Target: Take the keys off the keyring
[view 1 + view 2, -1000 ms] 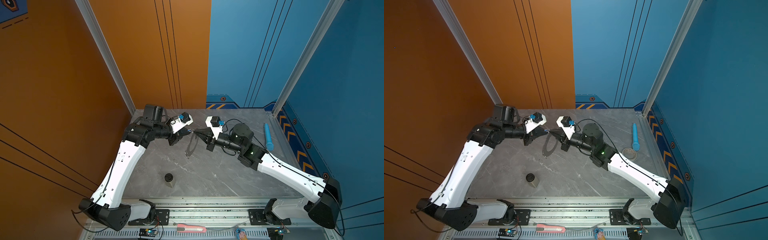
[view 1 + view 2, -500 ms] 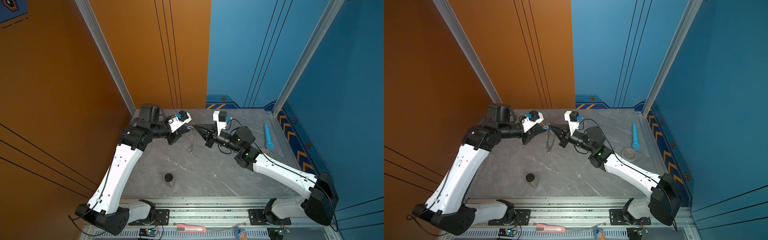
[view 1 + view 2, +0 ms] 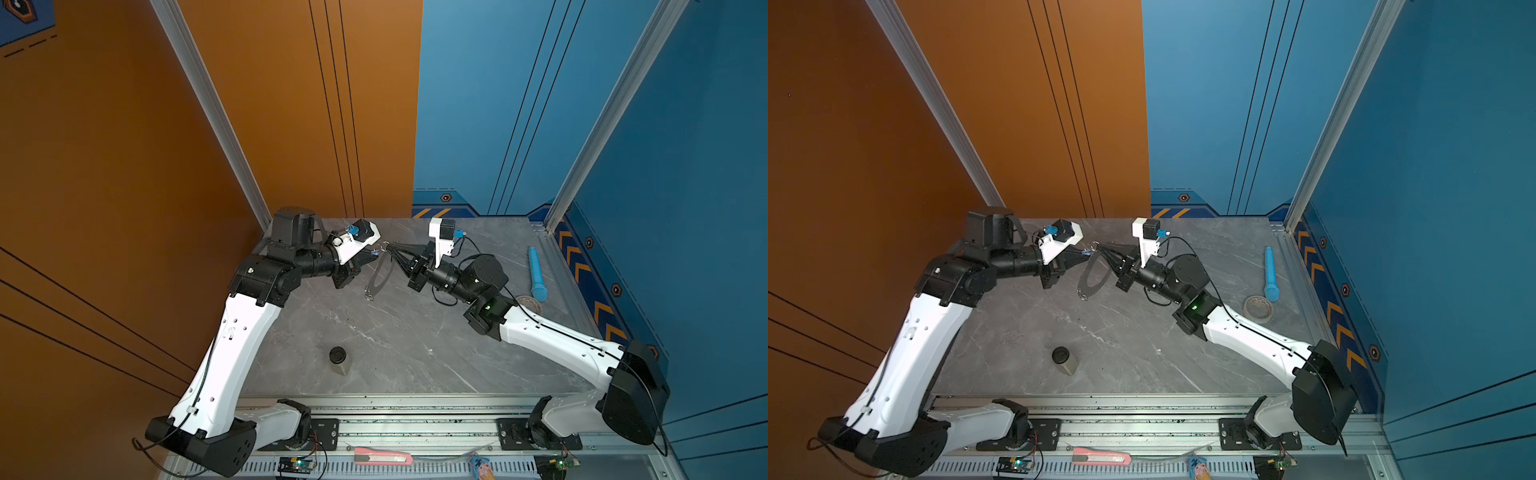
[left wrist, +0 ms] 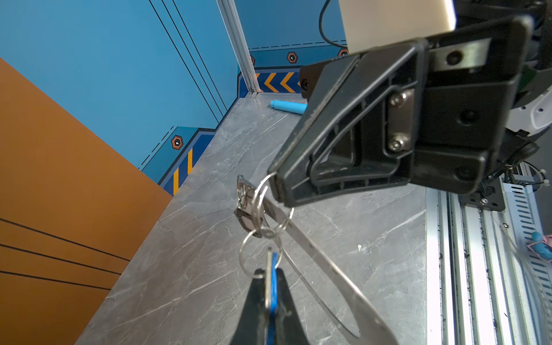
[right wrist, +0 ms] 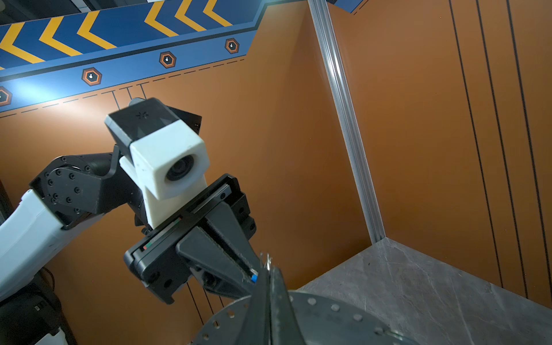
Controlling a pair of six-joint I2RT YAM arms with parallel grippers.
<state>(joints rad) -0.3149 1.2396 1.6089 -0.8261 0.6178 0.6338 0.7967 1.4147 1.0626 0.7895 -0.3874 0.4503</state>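
The keyring (image 3: 381,275), a wide flat metal annulus with holes along its rim, hangs edge-on over the middle back of the table in both top views (image 3: 1090,277). My right gripper (image 5: 270,272) is shut on a small wire ring at its top. From there small wire loops (image 4: 257,259) lead to the blue key (image 4: 273,288), and my left gripper (image 4: 270,277) is shut on that key. The two grippers meet tip to tip, the left gripper (image 3: 374,252) facing the right gripper (image 3: 391,247). A small metal clip (image 4: 246,215) also hangs on the loops.
A light blue cylinder (image 3: 536,272) and a beige tape roll (image 3: 1258,308) lie at the right side of the table. A small dark-capped jar (image 3: 340,360) stands near the front. A pink box cutter (image 3: 382,457) lies on the front rail. Walls close off the left, back and right.
Both grippers have risen slightly with the keyring. The right wrist has rolled, so its camera now sits on top and the ring hangs more upright.
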